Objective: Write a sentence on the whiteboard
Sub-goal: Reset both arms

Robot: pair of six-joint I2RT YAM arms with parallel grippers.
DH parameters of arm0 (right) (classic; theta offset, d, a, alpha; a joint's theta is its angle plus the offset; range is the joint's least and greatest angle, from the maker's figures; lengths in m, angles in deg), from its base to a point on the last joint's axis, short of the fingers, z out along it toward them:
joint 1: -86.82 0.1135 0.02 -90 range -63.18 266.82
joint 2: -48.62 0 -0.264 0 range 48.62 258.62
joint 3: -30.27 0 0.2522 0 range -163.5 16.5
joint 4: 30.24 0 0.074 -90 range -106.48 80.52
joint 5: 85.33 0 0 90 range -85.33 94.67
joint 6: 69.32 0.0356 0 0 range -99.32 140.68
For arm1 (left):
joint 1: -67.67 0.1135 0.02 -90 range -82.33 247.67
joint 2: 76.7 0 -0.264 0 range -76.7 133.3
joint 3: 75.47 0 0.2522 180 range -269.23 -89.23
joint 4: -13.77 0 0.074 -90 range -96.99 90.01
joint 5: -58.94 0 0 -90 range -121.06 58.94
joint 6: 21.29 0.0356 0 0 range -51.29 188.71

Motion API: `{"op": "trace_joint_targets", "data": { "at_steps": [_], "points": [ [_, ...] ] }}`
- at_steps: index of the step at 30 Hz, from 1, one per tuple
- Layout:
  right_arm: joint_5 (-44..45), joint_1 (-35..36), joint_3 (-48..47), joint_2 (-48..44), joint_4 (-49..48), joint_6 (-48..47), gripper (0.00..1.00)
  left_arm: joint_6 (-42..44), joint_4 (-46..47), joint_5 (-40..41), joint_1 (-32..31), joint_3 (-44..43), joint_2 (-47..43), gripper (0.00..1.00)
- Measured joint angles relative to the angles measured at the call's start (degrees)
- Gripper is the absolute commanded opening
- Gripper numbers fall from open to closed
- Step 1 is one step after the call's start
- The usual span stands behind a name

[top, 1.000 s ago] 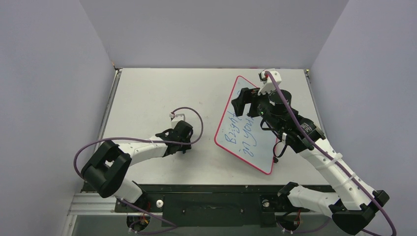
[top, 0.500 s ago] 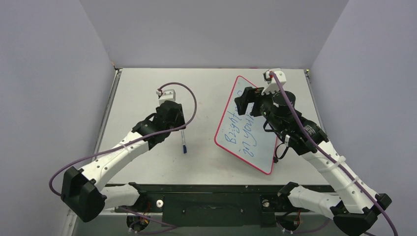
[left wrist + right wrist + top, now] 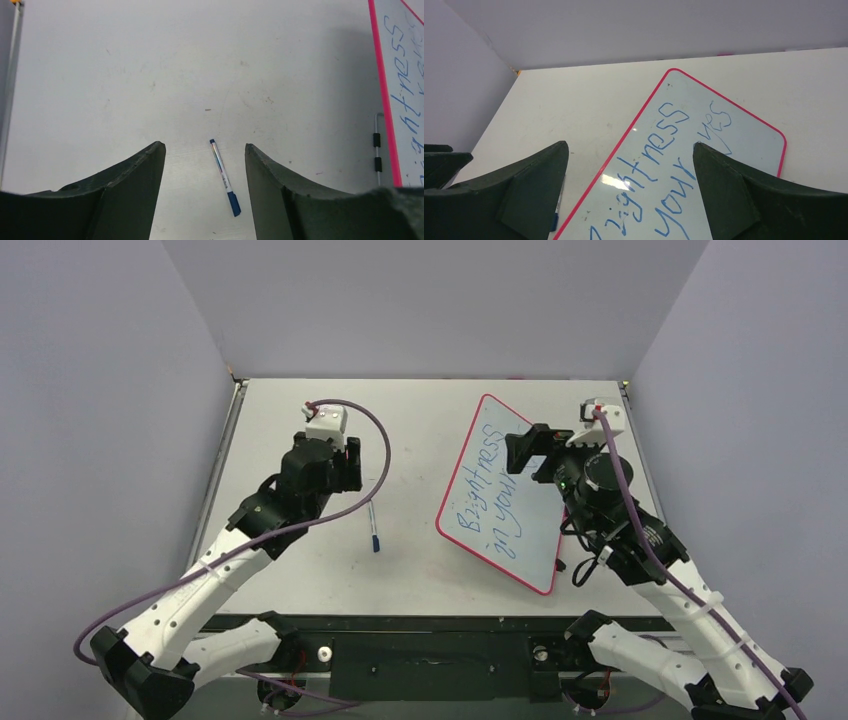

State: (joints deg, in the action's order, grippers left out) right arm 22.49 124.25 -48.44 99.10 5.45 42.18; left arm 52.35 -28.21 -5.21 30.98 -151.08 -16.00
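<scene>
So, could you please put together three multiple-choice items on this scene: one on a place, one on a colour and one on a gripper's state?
1. Where does the slim marker pen with the blue end lie, relative to the flat white red-rimmed whiteboard?
A. On its face
B. On the grey table, on the left arm's side of it
C. Under its far corner

2. What colour is the handwritten sentence on the whiteboard?
A. Blue
B. Red
C. Black

3. How is the left gripper?
A. Shut on the marker pen
B. Shut on the whiteboard's rim
C. Open, holding nothing

Answers:
1 B: the top view shows the pen on the table, apart from the board.
2 A: the letters show blue in the right wrist view.
3 C: its own camera shows the fingers spread, with the pen lying on the table beyond.
</scene>
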Motion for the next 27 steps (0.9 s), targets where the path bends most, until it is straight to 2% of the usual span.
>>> {"op": "trace_joint_targets", "data": {
  "at_steps": [4, 7, 12, 17, 27],
  "points": [
    [3.02, 0.00, 3.61, -5.14, -2.05, -0.22, 0.93, 6.75, 6.27, 1.03, 0.00, 4.09, -5.81, 0.69],
    [6.01, 0.00, 5.68, -8.90, -2.95, -0.26, 0.99, 9.40, 10.88, 2.43, 0.00, 8.59, -10.43, 0.82],
    [10.54, 0.00, 9.44, -15.41, -3.08, -0.42, 1.00, 11.82, 16.94, 4.07, 0.00, 17.16, -16.04, 0.91],
    [12.57, 0.00, 11.56, -19.58, -2.54, -0.98, 1.00, 12.83, 20.06, 4.37, 0.26, 22.51, -18.40, 0.93],
    [13.53, 0.00, 14.21, -23.02, -1.60, -1.05, 1.00, 12.81, 22.99, 4.28, 0.52, 24.11, -20.55, 0.93]
  ]
}}
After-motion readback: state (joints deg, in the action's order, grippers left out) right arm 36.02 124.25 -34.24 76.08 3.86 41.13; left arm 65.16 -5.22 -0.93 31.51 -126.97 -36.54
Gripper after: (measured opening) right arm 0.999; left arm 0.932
